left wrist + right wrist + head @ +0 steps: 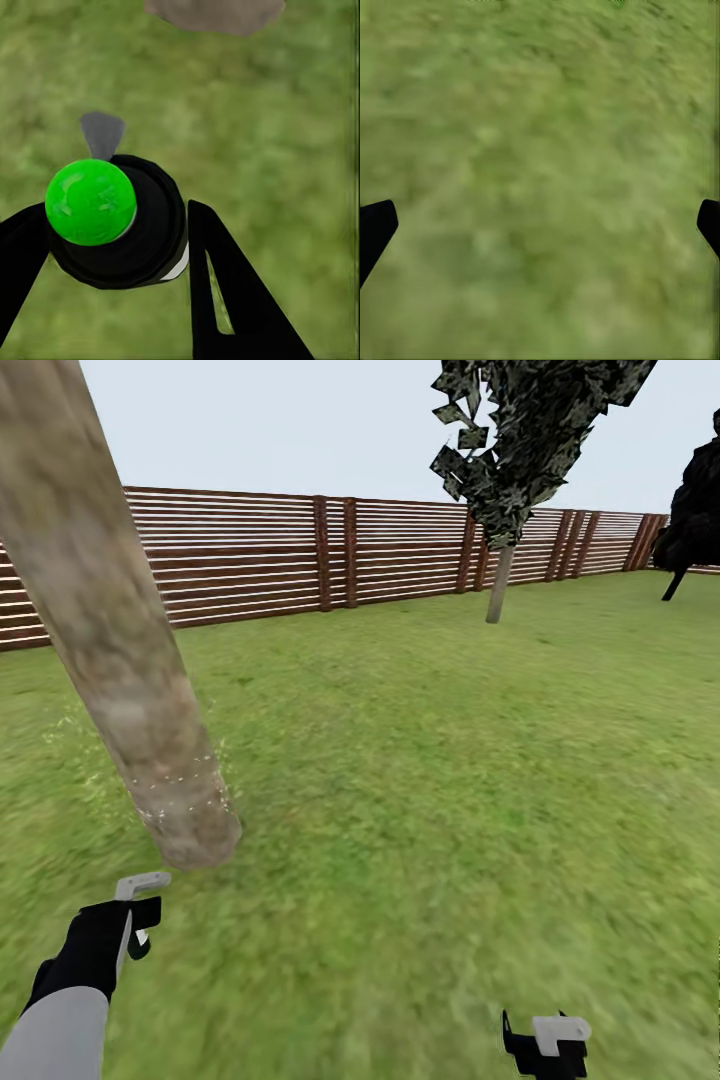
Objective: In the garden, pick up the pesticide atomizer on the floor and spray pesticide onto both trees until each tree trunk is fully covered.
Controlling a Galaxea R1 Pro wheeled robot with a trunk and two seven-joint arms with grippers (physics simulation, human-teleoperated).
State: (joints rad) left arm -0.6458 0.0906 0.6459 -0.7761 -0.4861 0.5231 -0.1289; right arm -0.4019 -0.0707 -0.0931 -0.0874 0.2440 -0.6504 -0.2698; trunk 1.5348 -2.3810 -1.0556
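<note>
1. Left gripper first: its black fingers are clamped on either side of the pesticide atomizer, a round black body with a glossy green dome on top and a small grey nozzle at its edge.
2. In the head view the left gripper sits low over the grass, just beside the foot of the near tree trunk.
3. That trunk is a smooth, mottled grey-beige column, with tiny white specks of pesticide dotted round its base.
4. Right gripper: fingers spread wide and empty over blurry green floor.
5. The second tree, thin-trunked with a dark leafy crown, stands well apart by the brown slatted fence.
6. No readable writing anywhere.
</note>
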